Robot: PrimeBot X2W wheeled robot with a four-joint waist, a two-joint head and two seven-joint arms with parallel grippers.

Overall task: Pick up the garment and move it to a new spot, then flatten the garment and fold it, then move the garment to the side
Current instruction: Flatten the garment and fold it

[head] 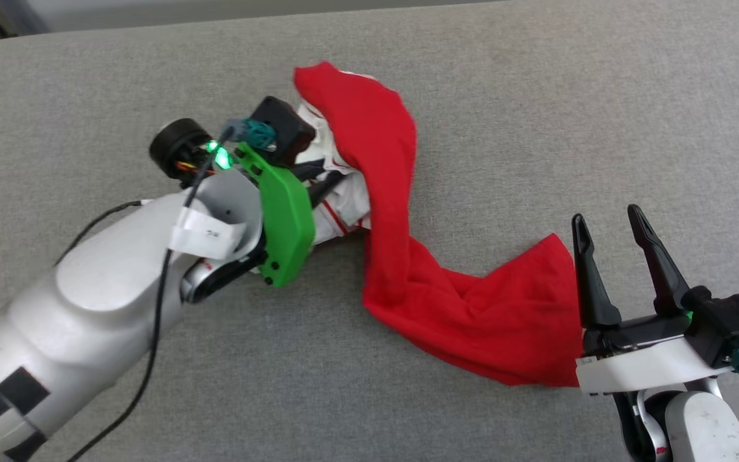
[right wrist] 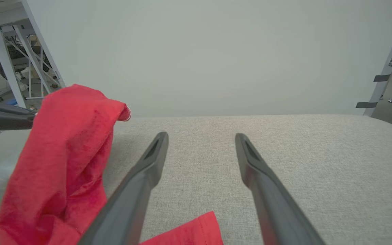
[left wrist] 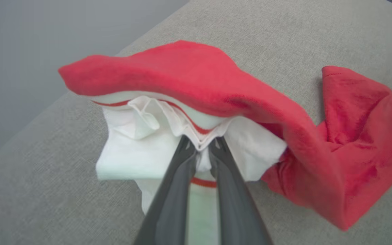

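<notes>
The garment (head: 401, 256) is a red shirt with white sleeve cloth, bunched and partly lifted off the grey surface. My left gripper (head: 334, 179) reaches in from the left and is shut on a fold of the white, red-trimmed cloth (left wrist: 201, 144); the red body drapes over that fold (left wrist: 189, 78) and trails down to the right. My right gripper (head: 607, 221) stands open at the lower right, its fingers (right wrist: 151, 160) apart over bare surface, just beside the garment's lower red edge (right wrist: 185, 233). Any letters or number are hidden in the folds.
The grey fabric-covered surface (head: 536, 96) stretches wide all around the garment. Its far edge runs along the top of the head view. Metal frames and shelving (right wrist: 9, 61) stand beyond the surface at the left of the right wrist view.
</notes>
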